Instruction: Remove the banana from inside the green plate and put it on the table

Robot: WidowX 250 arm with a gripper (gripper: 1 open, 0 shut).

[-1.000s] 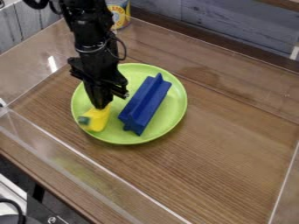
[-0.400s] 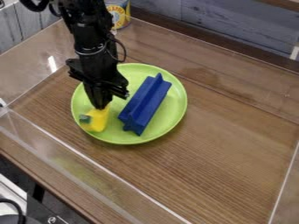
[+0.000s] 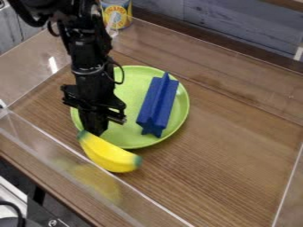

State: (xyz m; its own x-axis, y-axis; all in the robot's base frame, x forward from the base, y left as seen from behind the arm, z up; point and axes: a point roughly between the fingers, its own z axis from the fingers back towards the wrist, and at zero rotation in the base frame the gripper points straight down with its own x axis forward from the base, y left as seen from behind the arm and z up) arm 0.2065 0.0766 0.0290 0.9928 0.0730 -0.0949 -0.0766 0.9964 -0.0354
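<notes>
The yellow banana (image 3: 110,156) lies slanted just past the front-left rim of the green plate (image 3: 130,82), over the brown table (image 3: 225,146). One end of it sits right under my black gripper (image 3: 99,128). The gripper points straight down with its fingers together on that end. The rest of the banana sticks out toward the camera and is slightly blurred. How high it is off the table is unclear.
A long blue block (image 3: 157,102) lies in the right half of the plate. Clear acrylic walls (image 3: 34,133) edge the table close to the banana on the left and front. A yellow can (image 3: 115,15) stands at the back.
The gripper has moved toward the camera and left, bringing the banana from inside the plate to just outside its front-left rim. The blue block has shifted slightly.
</notes>
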